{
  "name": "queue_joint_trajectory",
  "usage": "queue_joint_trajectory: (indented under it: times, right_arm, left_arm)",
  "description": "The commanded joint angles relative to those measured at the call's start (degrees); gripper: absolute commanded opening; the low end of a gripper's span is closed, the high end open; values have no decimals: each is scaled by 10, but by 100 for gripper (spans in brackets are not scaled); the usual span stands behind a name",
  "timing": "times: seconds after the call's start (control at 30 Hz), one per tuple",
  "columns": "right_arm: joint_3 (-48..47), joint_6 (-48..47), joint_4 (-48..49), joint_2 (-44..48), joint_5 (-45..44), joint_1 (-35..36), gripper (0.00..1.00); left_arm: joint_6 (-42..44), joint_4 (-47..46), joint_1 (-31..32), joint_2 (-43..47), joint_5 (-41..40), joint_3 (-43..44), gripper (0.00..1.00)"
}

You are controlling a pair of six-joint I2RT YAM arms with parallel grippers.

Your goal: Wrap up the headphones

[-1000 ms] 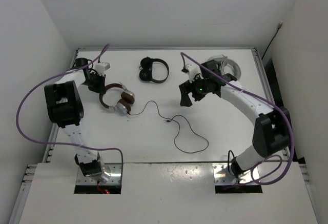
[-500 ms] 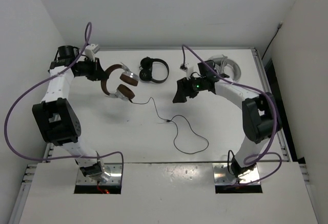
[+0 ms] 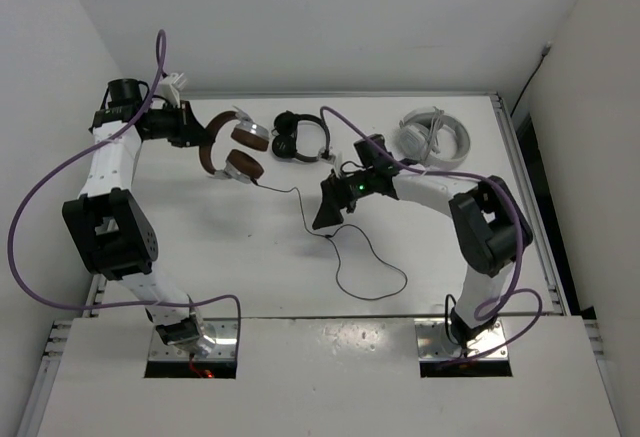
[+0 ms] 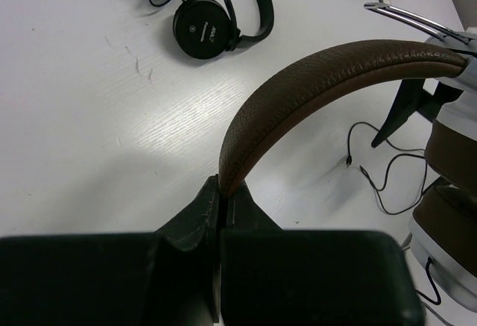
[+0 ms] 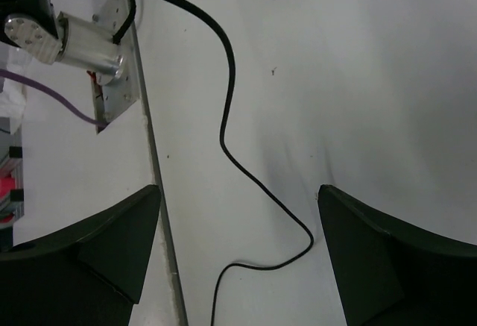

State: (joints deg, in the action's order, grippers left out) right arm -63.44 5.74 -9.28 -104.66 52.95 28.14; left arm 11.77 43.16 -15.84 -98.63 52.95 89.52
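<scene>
Left gripper (image 4: 220,195): clamped shut on the brown headband of the headphones (image 4: 320,80), pinching it near the middle. The band arches away from the fingers, and the silver-and-brown earcups hang at the right edge of the wrist view.

In the top view the left gripper (image 3: 195,129) sits at the far left of the table (image 3: 200,257), with the headphones (image 3: 232,147) held off the surface and tilted, just left of the black headphones (image 3: 300,137). A second ago the same gripper held them closer to the near side, with the earcups low by the table. The arm has since swung them up and toward the back wall.

Cable (image 3: 345,247): runs from the lower earcup to the right, then down into a loose loop on the table. The loop lies much as it did before, and the stretch nearest the earcup has been drawn up with the lift.

Right gripper (image 5: 238,192): fingers spread wide, holding nothing. The cable (image 5: 231,117) snakes across the table between the two fingers; I cannot tell whether they touch it.

From above, the right gripper (image 3: 325,215) now hangs over the upper part of the cable. It has come left and toward the near side from its place a second ago. The white headphones (image 3: 433,137), half hidden by that arm earlier, are now in plain view at the far right.
</scene>
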Motion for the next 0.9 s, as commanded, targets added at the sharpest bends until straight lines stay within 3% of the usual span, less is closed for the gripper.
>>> queue_joint_trajectory:
  times: [0.0, 0.33, 0.77, 0.87]
  right_arm:
    - [5, -5, 42, -3, 21, 23, 86]
    - [32, 31, 94, -39, 38, 35, 77]
    - [31, 43, 127, -80, 19, 52, 70]
    - [24, 38, 121, -86, 24, 52, 64]
  left_arm:
    - [-22, 1, -5, 5, 33, 28, 0]
    - [-43, -6, -16, -1, 28, 33, 0]
    - [-61, -18, -31, -24, 80, 27, 0]
    - [-67, -18, -37, -24, 80, 22, 0]
